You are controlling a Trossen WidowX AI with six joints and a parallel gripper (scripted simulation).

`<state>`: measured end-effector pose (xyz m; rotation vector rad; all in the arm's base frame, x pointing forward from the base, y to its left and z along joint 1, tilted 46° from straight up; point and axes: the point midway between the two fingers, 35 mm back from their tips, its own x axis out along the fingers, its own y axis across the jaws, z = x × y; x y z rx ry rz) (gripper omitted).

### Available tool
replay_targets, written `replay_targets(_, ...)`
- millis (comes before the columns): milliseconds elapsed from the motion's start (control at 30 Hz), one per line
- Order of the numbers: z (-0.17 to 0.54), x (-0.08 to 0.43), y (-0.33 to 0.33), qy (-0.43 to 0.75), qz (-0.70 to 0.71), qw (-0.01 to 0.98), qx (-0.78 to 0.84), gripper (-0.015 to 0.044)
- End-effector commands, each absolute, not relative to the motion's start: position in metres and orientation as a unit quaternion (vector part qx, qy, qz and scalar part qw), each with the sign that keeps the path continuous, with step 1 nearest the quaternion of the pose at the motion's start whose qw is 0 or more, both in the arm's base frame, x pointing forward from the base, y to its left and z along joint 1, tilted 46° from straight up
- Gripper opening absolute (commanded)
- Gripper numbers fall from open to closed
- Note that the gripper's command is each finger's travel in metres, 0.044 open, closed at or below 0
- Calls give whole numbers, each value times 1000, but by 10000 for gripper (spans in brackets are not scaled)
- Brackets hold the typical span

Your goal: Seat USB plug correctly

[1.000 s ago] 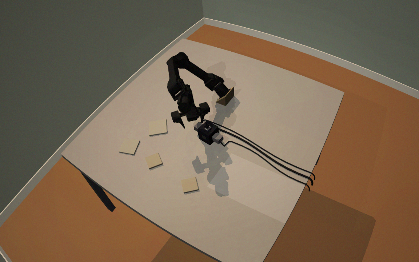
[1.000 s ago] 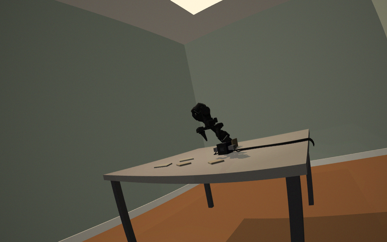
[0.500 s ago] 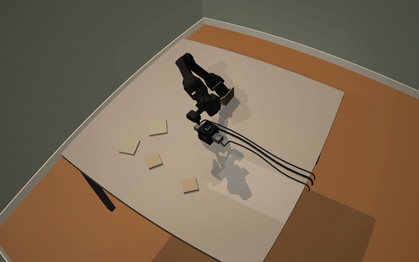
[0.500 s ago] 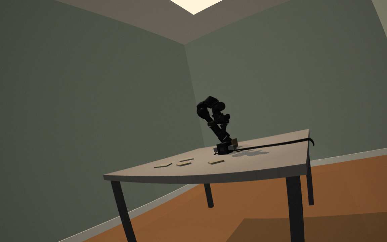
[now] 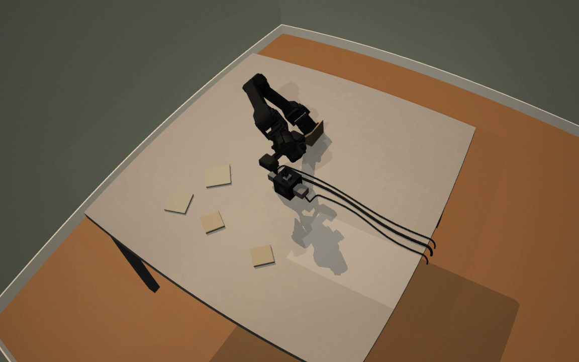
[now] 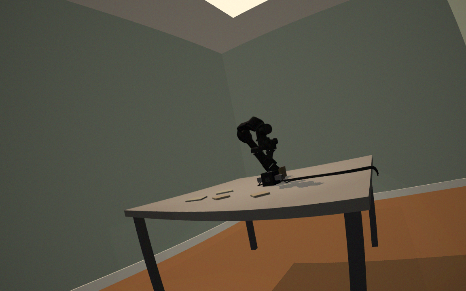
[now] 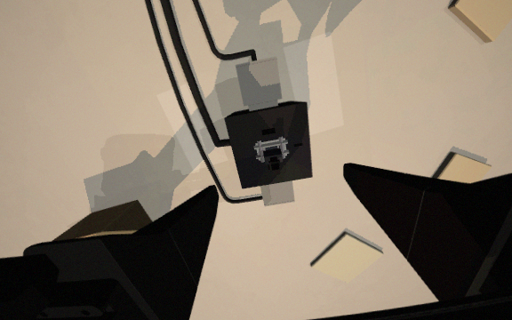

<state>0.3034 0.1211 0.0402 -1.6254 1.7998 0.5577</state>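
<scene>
Fingers wide apart, nothing between them. USB plug [image 7: 272, 153] [image 5: 286, 176] sits atop the power cube [image 7: 243, 171] [image 5: 282, 189] [image 6: 269, 179], ahead of the fingertips in the wrist view, roughly midway between their lines. Next move likely forward onto it; its jammed depth isn't readable.

Near tile [image 5: 218, 175] [image 6: 224, 191] [image 7: 347, 255]: pale, square, flat on table [image 5: 148, 180] [image 6: 227, 214] [image 7: 416, 89].
Left tile [image 5: 178, 202] [image 6: 195, 199]: flat, tapering outline from above.
Small tile [image 5: 212, 222] [image 6: 221, 197] [image 7: 462, 168]: between other tiles, touching none.
Outlying tile [image 5: 262, 255] [image 6: 260, 194] [image 7: 487, 20]: flat, apart from the rest.
Floor [image 5: 529, 202] [image 6: 426, 217]: orange-brown.
Walls [image 5: 102, 90] [image 6: 119, 108]: grey-green, pale skirting [image 5: 417, 61] [image 6: 426, 184] below.
Ceiling light [image 6: 234, 7]: lit.
</scene>
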Motion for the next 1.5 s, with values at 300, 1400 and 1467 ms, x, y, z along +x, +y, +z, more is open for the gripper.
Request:
replay_targets(300,31,303,110,685,213,318,-620,440)
replay_targets(1400,26,303,106,686,212,321,-618,0)
replay_targets(1467,26,303,106,686,212,321,-618,0)
